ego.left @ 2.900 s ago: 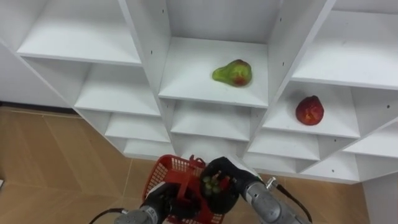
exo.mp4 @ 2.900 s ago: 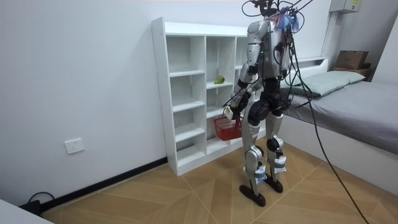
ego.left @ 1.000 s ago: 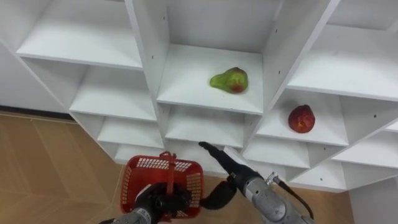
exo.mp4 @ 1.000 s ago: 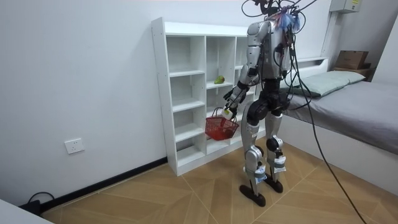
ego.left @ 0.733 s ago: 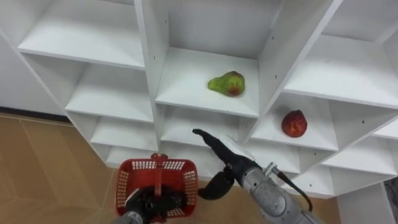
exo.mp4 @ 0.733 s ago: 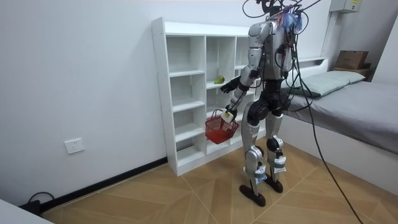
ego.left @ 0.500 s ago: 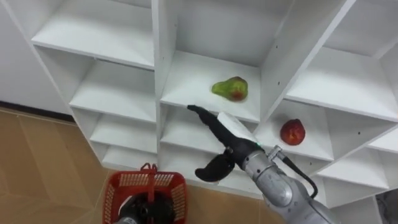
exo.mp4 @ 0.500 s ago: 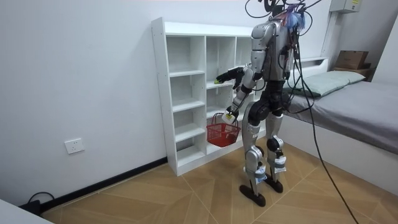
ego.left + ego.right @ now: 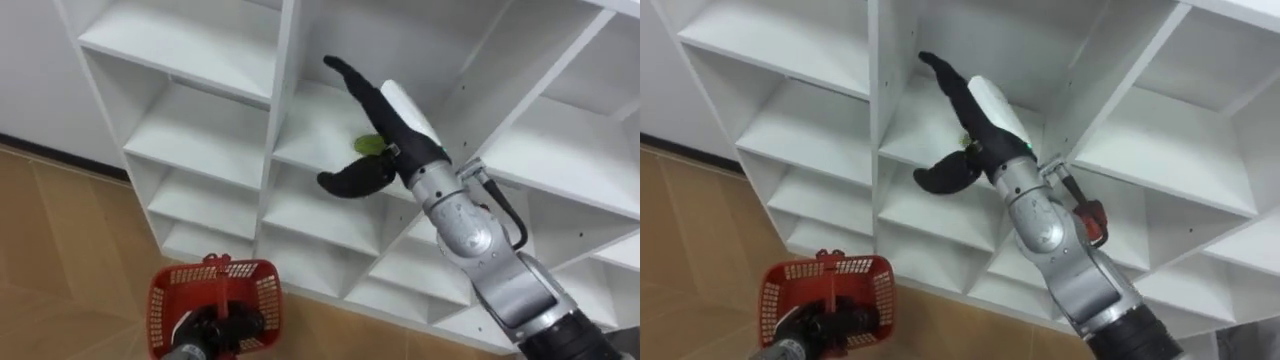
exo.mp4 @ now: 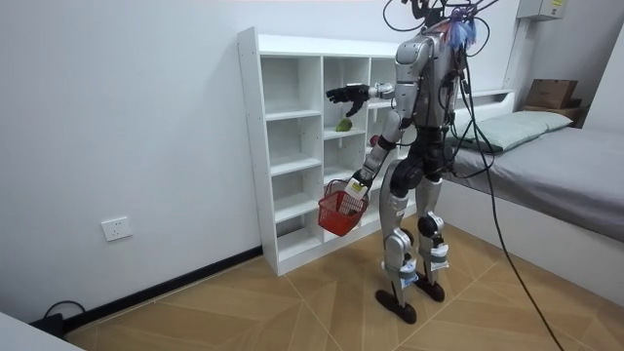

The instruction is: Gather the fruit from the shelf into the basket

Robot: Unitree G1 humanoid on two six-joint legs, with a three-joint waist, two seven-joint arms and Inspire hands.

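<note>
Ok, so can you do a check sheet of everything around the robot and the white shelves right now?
surface: white closet with open compartments; the robot stands in front of it.
job's things: green pear on a middle shelf, partly behind the right hand; red fruit in a lower compartment to the right, mostly hidden by the arm; red basket held low over the floor, contents cannot be told.
clutter: nothing seen.
hands: right hand open, fingers straight, stretched toward the pear, contact cannot be told; left hand curled round the basket's handle.
cables: nothing seen apart from the robot's own.
surroundings: wooden floor, white wall, bed, wall socket.
</note>
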